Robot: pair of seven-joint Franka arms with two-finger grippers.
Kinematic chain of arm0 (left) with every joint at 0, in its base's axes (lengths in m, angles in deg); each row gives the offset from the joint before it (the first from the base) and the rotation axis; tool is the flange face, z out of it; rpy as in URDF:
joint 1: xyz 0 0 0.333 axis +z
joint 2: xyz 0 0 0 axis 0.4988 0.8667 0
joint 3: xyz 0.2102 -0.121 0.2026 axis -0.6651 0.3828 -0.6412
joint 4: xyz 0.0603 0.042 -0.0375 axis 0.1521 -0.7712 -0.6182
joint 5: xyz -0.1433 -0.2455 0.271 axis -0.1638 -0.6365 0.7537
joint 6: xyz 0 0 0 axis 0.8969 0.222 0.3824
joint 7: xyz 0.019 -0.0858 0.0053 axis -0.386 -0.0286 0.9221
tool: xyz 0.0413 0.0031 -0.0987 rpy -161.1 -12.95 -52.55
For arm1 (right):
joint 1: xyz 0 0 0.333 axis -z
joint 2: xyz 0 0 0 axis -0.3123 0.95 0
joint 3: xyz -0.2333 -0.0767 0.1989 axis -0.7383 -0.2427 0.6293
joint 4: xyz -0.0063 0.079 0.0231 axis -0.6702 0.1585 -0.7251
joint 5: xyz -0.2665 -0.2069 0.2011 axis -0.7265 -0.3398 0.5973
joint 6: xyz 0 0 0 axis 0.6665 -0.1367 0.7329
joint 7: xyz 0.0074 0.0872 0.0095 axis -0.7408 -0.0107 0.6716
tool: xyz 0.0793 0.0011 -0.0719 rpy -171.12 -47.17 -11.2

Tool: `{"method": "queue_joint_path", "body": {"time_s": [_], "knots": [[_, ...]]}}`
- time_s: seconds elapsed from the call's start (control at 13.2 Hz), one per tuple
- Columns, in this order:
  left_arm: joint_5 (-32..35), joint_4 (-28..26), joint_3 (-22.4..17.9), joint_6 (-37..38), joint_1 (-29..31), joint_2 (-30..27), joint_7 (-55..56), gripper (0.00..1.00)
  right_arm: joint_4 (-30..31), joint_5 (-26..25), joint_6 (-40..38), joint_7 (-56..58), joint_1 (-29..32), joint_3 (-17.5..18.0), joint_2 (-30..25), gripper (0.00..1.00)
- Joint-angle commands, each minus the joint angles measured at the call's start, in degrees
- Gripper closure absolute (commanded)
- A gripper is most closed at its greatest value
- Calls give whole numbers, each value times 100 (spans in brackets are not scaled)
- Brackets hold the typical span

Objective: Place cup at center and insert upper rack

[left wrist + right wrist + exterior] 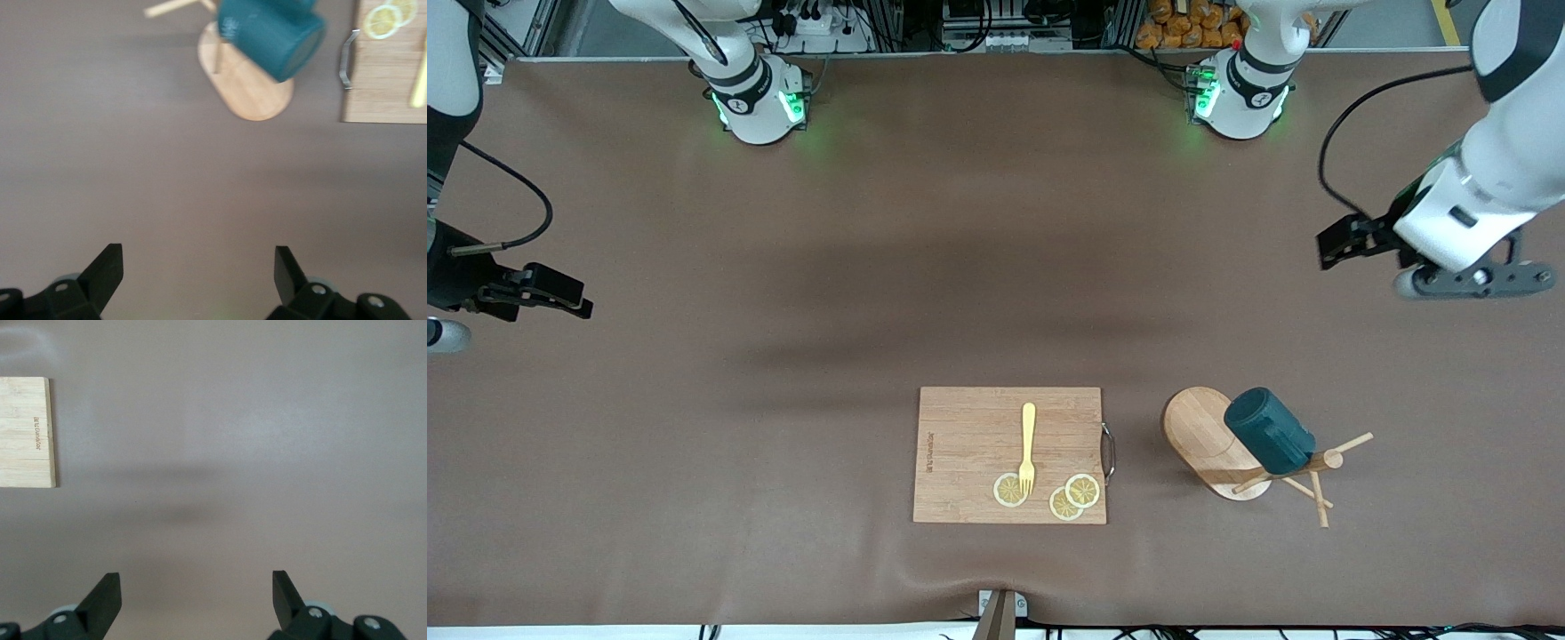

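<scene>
Bamboo makes up the upper rack (1209, 440): an oval flat base, a round post and thin angled pegs, standing toward the left arm's end of the brown tabletop (783, 356). Hung on it, tilted, is the cup (1269, 429), a ribbed dark teal cylinder. Beside the rack lies a rectangular wooden cutting board (969, 444) with a metal handle (1109, 452), carrying a yellow fork (1028, 447) and lemon slices (1074, 496). The left tool (199, 270) hangs over bare tabletop with fingers spread apart, gripping nothing; the right tool (197, 590) likewise, at its own end.
</scene>
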Motion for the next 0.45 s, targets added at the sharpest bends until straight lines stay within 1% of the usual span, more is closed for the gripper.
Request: {"method": "queue_joint_path", "body": {"time_s": [0.0, 0.08, 0.15, 0.38], "knots": [[145, -405, -362, 172, 2, -519, -320, 0, -81, 54, -181, -5, -68, -35, -18, 0], [67, -422, -520, 226, -7, -554, -460, 0, -81, 45, -172, -5, -102, -61, -79, 0], [31, -431, -583, 226, -51, -554, -566, 0, -81, 28, -181, -49, -111, -53, -71, 0], [-48, -423, -645, 226, -60, -589, -576, 0, 50, -43, -67, -49, -173, -87, -158, 0]]}}
